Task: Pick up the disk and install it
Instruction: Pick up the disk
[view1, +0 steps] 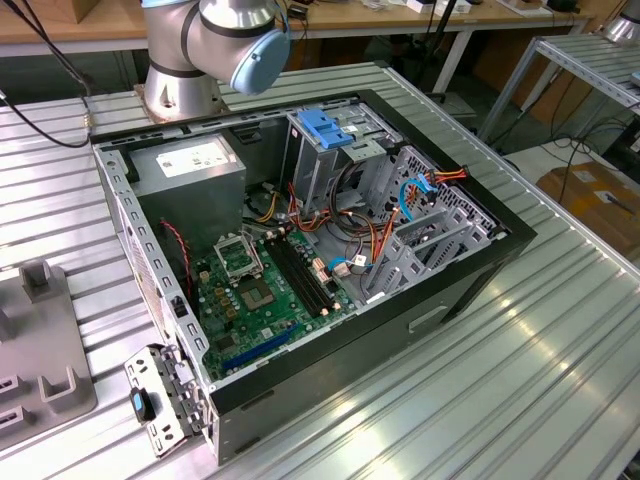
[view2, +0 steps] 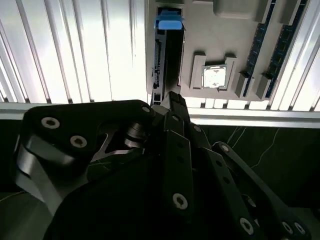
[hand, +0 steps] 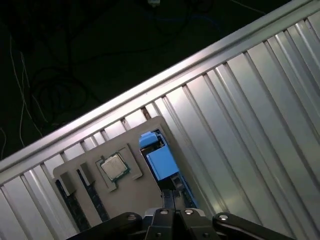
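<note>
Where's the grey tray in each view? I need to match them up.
Exterior view: tray at the exterior view's left edge, beside the case.
Second wrist view: tray beyond the claw, disk slotted in it.
First wrist view: tray with disk, by the table edge.
Shared landmark: ribbed table.

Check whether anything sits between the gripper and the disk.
Nothing visible does. In the first wrist view the gripper hangs right over the disk, which stands on edge in the grey tray.
</note>
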